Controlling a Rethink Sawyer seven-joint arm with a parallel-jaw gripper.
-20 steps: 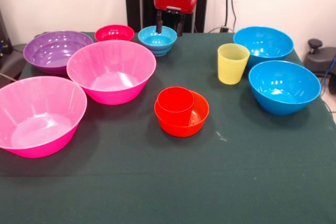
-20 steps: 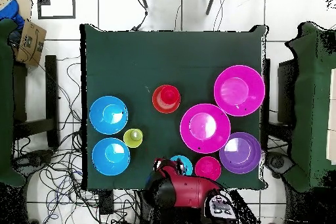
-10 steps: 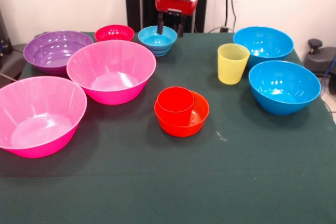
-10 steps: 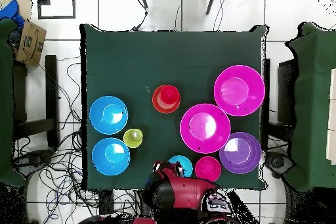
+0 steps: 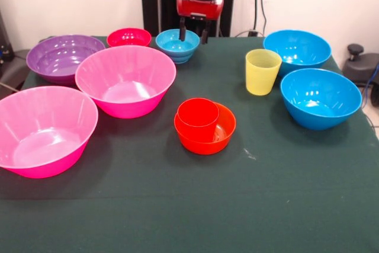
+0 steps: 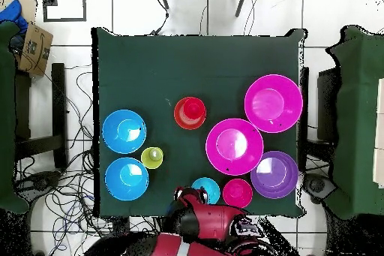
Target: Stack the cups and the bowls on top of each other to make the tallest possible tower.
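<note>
Gripper (image 5: 194, 31) above light-blue bowl (image 5: 177, 44)

Dark green table cloth (image 5: 177, 205), white tiled floor (image 6: 187, 9) all round.
Tangled black cables (image 6: 71, 118) along one side of the table — cardboard box (image 6: 34, 46) in the corner beyond; dark chairs (image 6: 360, 118) at both sides; black knob-topped stand (image 5: 358, 57) just off the table edge.

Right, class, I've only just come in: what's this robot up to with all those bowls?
The claw hangs open and empty just above the small light-blue bowl at the table's far edge. The only stack so far is the red cup sitting in the small orange bowl mid-table. The yellow cup and the large pink, purple and blue bowls stand separately.
</note>
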